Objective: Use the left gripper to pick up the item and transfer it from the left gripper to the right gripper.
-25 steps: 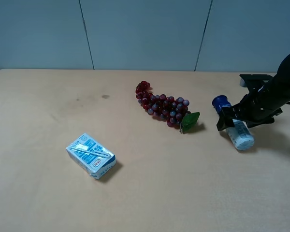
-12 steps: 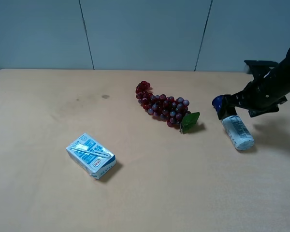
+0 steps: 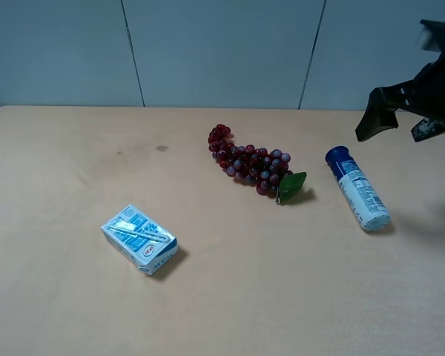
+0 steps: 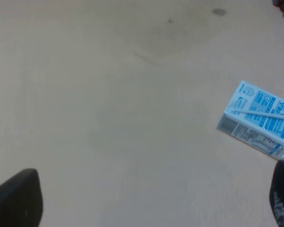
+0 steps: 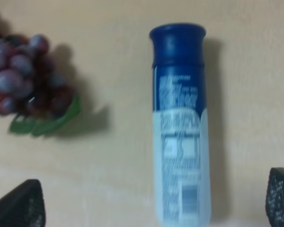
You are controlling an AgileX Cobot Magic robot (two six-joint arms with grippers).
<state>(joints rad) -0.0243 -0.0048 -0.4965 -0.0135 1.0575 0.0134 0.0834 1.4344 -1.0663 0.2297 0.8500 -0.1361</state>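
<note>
The item (image 3: 357, 188), a slim can with a dark blue cap, is shown lying on its side on the table (image 3: 74, 297), at the 3 o'clock side of the exterior high view, cap pointing toward 11 o'clock. The grape bunch (image 3: 251, 165) lies just beside it at 9 o'clock; the carton (image 3: 139, 239) rests well apart at 8 o'clock. The right gripper (image 3: 397, 117) is held above the table at 1 o'clock from the can, jaws apart and empty. The left gripper (image 4: 146, 198) is seen only by its two fingertips, spread wide, over bare table near the carton.
</note>
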